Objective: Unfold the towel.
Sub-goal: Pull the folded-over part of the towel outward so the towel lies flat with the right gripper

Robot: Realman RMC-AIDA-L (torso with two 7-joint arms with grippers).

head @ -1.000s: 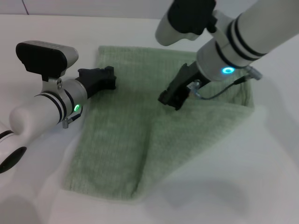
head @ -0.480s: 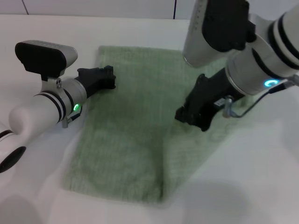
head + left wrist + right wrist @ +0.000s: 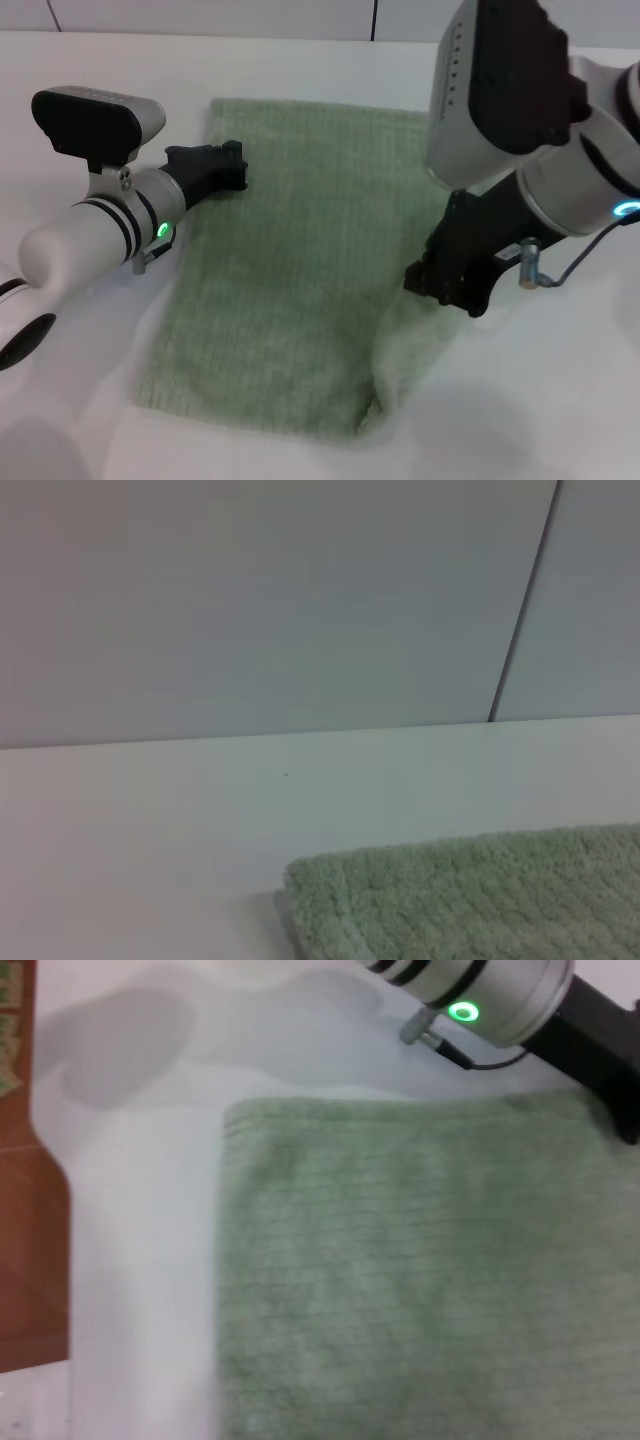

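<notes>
Towel (image 3: pixel 290 270) lies flat on my white worktop (image 3: pixel 560 400); my right hand (image 3: pixel 450 283) pinches its lifted right edge, while my left hand (image 3: pixel 215 165) rests pressed together on its far-left part.

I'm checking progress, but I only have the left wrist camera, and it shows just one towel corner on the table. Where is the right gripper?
Observer: In the head view, the right gripper is at the right edge of the towel, toward the near side.
Operator: Is the towel flat there?
Observer: No. Just below that gripper the near right part is rumpled, with a paler side turned up. The rest lies flat on the table.
Operator: And my left gripper?
Observer: The left gripper sits on the towel near its far left corner.
</notes>
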